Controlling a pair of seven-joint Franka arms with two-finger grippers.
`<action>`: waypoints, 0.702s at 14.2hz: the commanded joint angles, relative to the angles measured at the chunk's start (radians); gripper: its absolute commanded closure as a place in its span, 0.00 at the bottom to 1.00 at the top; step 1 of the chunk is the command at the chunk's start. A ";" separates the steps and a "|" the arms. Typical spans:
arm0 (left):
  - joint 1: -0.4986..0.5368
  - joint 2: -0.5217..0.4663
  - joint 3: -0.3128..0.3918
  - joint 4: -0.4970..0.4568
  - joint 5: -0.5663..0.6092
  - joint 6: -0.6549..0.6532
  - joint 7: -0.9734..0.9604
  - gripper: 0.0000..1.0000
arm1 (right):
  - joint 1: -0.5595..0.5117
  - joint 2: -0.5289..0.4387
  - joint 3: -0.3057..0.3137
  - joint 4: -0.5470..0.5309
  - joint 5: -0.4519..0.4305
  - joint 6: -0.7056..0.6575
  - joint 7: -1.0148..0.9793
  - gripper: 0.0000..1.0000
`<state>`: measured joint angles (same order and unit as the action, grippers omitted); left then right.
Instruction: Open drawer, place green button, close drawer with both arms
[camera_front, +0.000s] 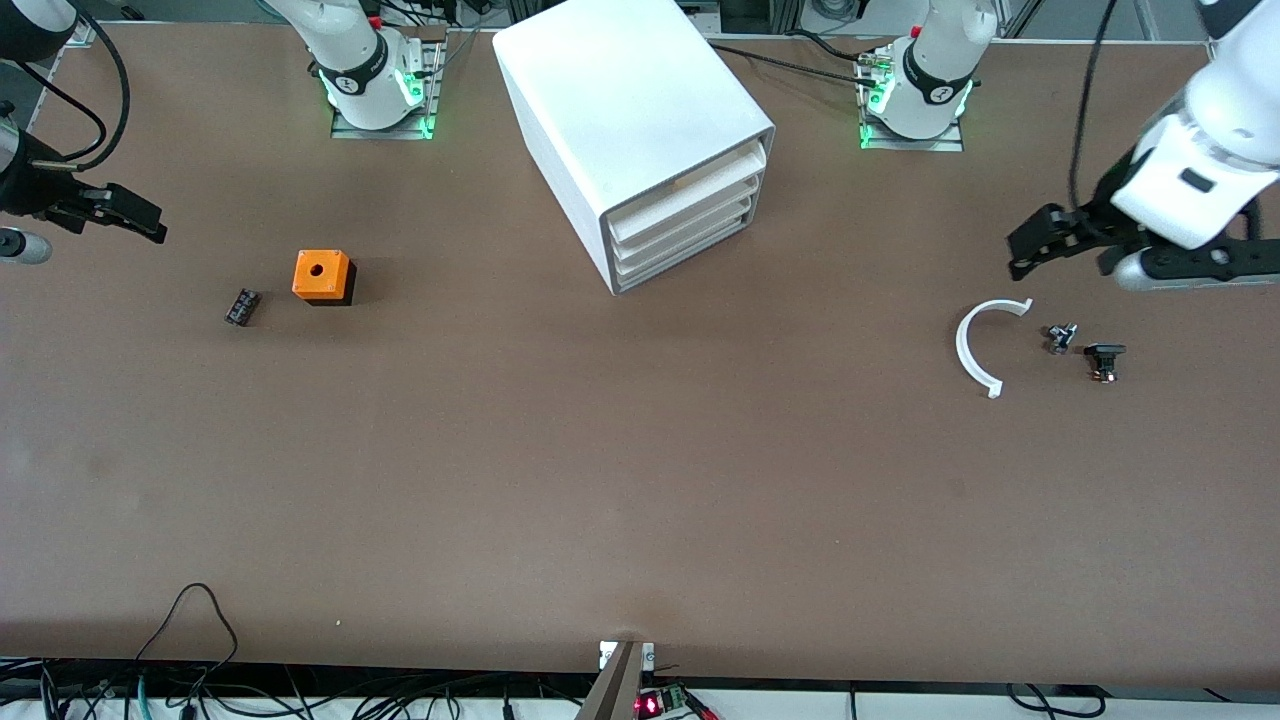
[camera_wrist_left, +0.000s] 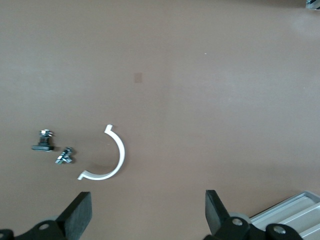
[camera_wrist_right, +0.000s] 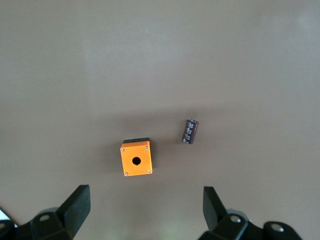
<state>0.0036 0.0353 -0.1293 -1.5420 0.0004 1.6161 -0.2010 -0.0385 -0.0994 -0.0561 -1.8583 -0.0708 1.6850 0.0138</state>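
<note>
Gaping, both the left gripper (camera_wrist_left: 147, 212) and right gripper (camera_wrist_right: 145, 210) show fingers cut off.

The left arm (camera_front: 1215, 140) reaches out from its base over its own end of the table, bent down at the wrist. Its left gripper (camera_front: 1040, 240) hangs in the air above the tabletop, fingers (camera_wrist_left: 80, 212) spread wide apart.

The right arm (camera_front: 30, 100) mirrors it at its own end. The right gripper (camera_front: 125, 215) hovers above the table, fingers (camera_wrist_right: 77, 205) likewise wide apart, holding nothing.
</note>
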 joint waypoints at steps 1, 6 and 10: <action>0.013 -0.020 0.004 -0.009 0.012 -0.022 0.045 0.00 | -0.001 -0.029 0.001 -0.027 0.014 0.010 -0.017 0.00; 0.047 -0.032 0.014 -0.053 0.010 -0.010 0.123 0.00 | -0.001 -0.029 0.001 -0.027 0.014 0.010 -0.017 0.00; 0.046 -0.023 0.019 -0.035 0.012 -0.015 0.118 0.00 | -0.001 -0.029 0.001 -0.027 0.014 0.009 -0.017 0.00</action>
<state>0.0509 0.0303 -0.1121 -1.5718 0.0004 1.6059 -0.1068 -0.0385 -0.0996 -0.0561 -1.8583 -0.0708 1.6852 0.0138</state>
